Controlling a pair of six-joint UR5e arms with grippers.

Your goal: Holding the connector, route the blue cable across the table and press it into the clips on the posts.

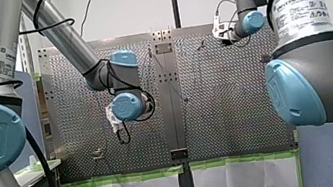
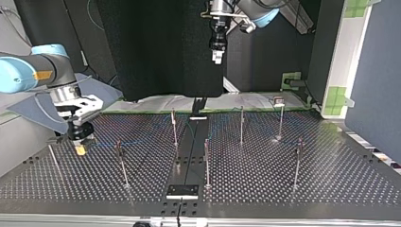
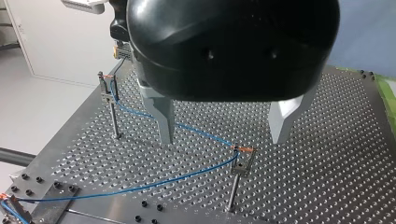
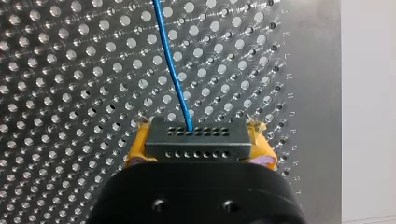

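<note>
The perforated worktop [image 2: 331, 175] fills the lower half of the top view, with thin posts [image 2: 206, 163] standing across it. My right arm [image 2: 28, 71] comes in at that view's 10 o'clock, and the right gripper [image 2: 81, 147] hangs low over the worktop near 8 o'clock, just beside the outermost posts. My left arm [image 2: 255, 9] enters at 12 o'clock, and the left gripper [image 2: 216, 57] is held high, well apart from the posts and the worktop. In the left wrist view its metal fingers [image 3: 161, 116] stand wide apart with nothing between them. Under them the blue cable [image 3: 140, 186] comes from another clip [image 3: 46, 210] at the picture's lower left corner and rises to the clip [image 3: 245, 150] on the near post, ahead of the gap between the fingers. There it bends back, passes behind one finger and reaches the clip on the farther post beside that finger. In the right wrist view the yellow pads [image 4: 137, 147] are closed on the two ends of the grey connector [image 4: 198, 140], which sits square between the fingers at their tips. The cable comes out of the connector's middle and runs straight ahead over the worktop.
</note>
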